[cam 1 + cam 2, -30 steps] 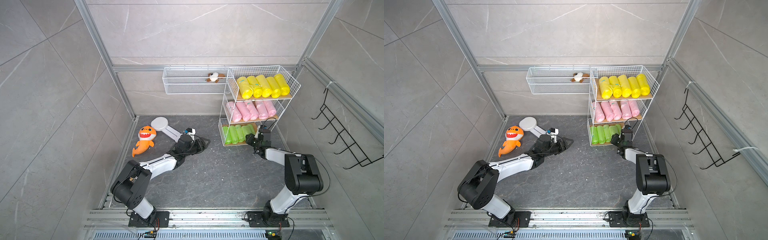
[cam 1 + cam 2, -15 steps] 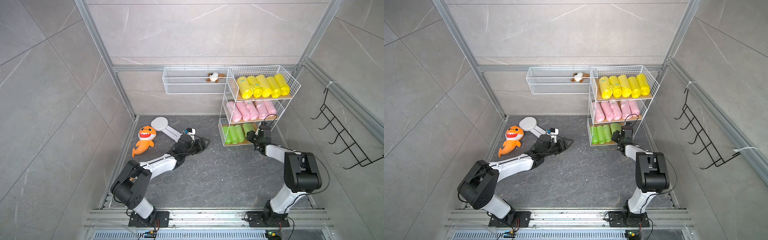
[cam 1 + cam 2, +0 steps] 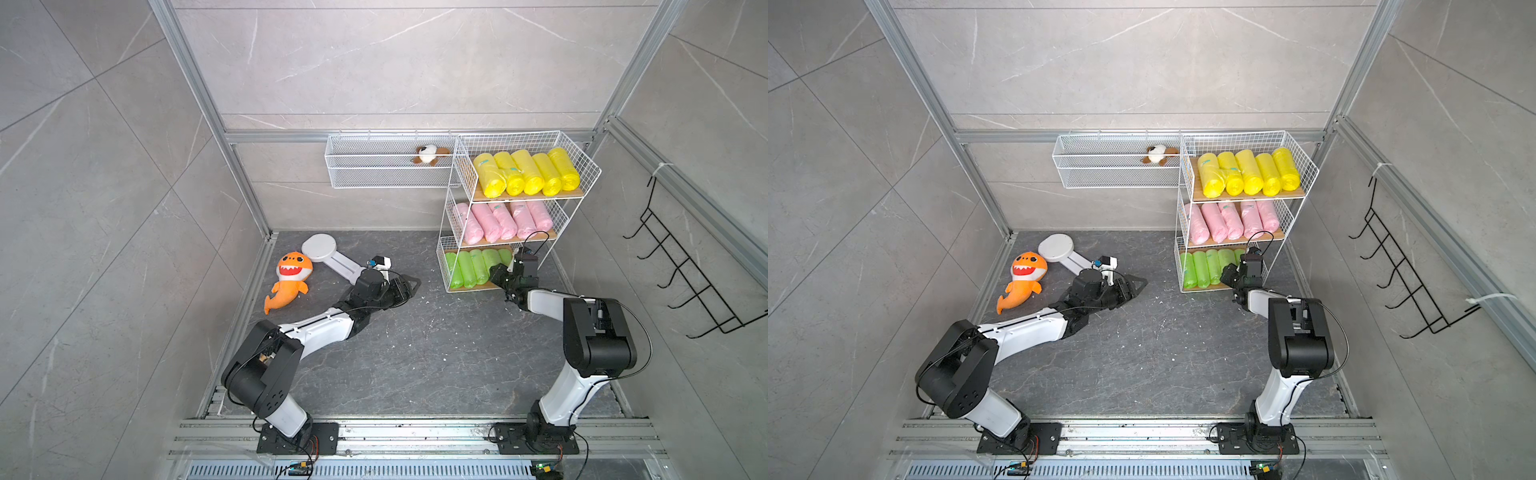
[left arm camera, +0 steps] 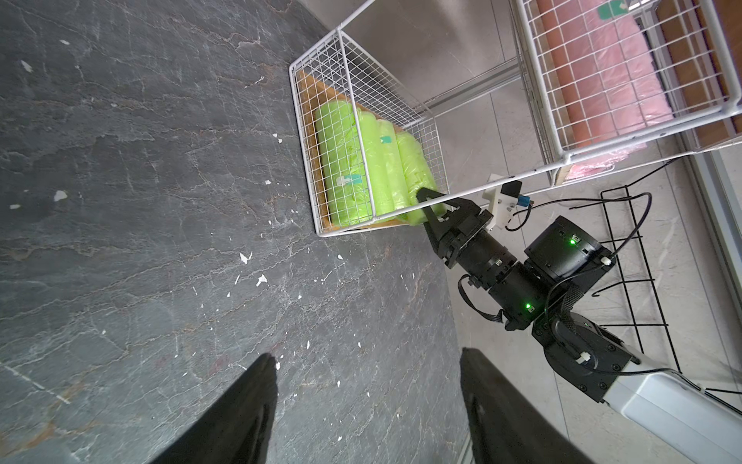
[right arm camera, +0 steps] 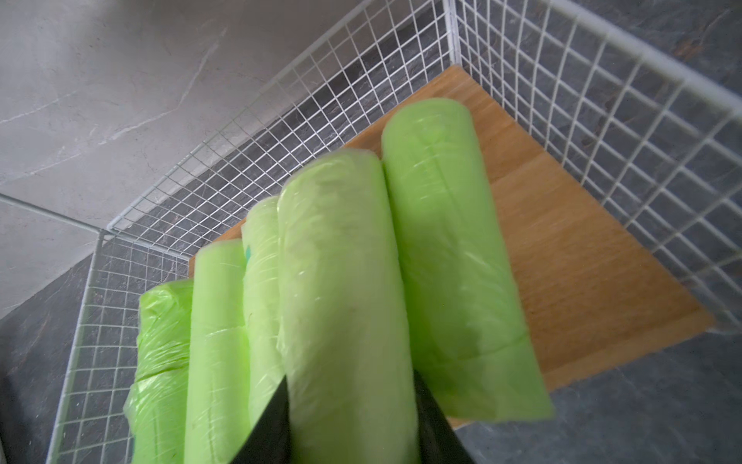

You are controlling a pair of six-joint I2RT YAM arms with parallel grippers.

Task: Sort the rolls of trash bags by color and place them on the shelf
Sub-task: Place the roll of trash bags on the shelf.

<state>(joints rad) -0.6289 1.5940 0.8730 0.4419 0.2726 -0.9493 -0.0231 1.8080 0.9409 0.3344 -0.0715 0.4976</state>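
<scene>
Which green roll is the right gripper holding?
The green roll clamped in the right gripper: one roll between it and the bare wooden board, three on its other side.

White shells on left arm (image 3: 320,330) and right arm (image 3: 548,301), bulky black joint housings (image 3: 598,336), black fingers (image 4: 241,413), black cables (image 4: 566,301) by the wrists, small green lights (image 4: 572,241), white wrist camera mount (image 4: 502,201)

Both top views look steeply down from high up behind me and share the dark grey stone floor (image 3: 415,353) and the tall white wire shelf (image 3: 507,143). My left wrist camera faces that shelf's bottom tier across the floor, from farther off. My right wrist camera looks along a light green plastic roll (image 5: 345,281), very near, into the same tier.
</scene>
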